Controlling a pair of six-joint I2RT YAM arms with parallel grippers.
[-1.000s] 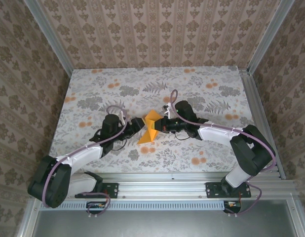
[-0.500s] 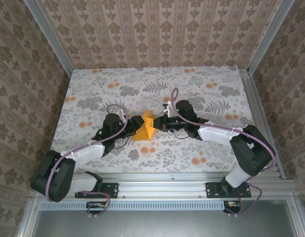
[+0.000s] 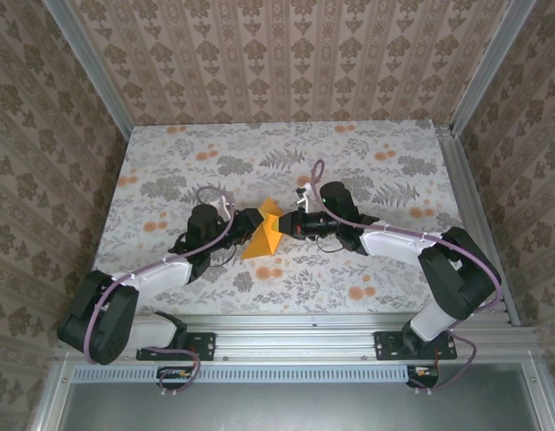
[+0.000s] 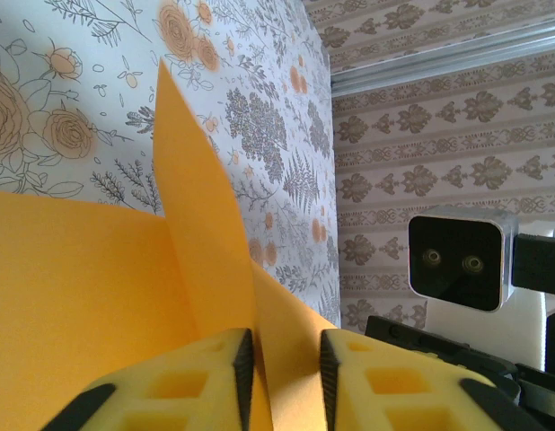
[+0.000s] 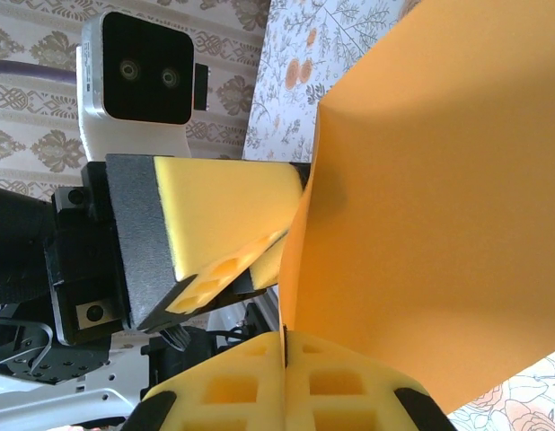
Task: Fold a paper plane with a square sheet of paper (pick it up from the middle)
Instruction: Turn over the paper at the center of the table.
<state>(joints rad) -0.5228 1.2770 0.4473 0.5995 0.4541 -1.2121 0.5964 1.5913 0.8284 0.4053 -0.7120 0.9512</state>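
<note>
The table [image 3: 376, 144] is showing a flat top printed with grey foliage and small orange flowers [image 3: 206, 154]. An orange sheet of paper [image 3: 262, 244] is held creased in the air near its centre, between the two grippers, clear of the top

Open table [image 3: 385, 148] around the central orange sheet [image 3: 262, 241]

My overhead camera looks down from behind the arm bases [image 3: 183, 341] over the whole tabletop [image 3: 367, 144]. Both wrist cameras [image 4: 457, 260] sit very close to the orange sheet [image 4: 80, 287], facing each other.
</note>
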